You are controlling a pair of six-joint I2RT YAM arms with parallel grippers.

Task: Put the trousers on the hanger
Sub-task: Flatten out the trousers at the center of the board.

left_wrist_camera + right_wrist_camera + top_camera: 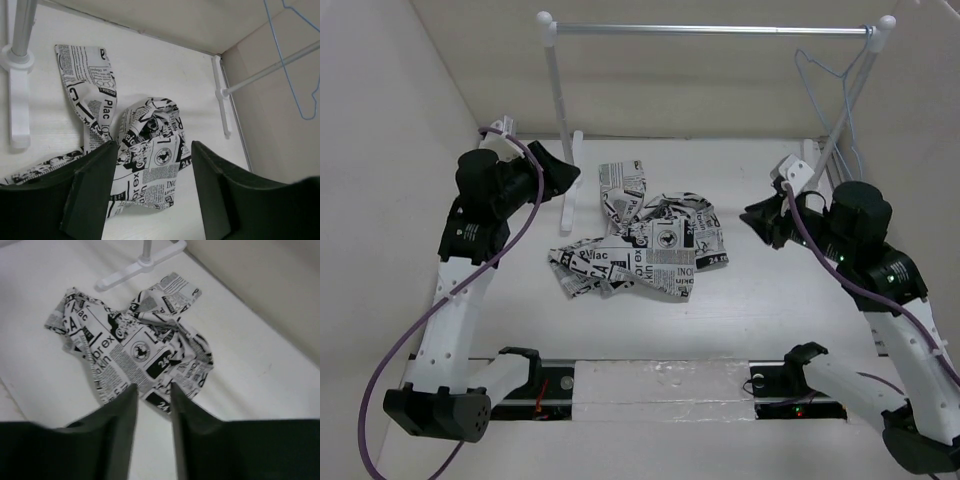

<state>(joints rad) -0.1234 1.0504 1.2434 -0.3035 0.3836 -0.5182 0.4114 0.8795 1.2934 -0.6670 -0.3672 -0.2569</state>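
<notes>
- From above, the trousers (640,235) lie crumpled in a heap mid-table, nearer the far edge. The hanger (840,76) hangs from the rack (710,30) rail near the far right corner.
- Only the left wrist view shows the left claw (152,185) spread wide and empty, with the heap beyond it.
- Only the right wrist view shows the right claw (153,425) narrowly parted, holding nothing.
- The hanger's hook is hard to make out.
- The table (750,320) is white and the walls are plain and pale.
</notes>
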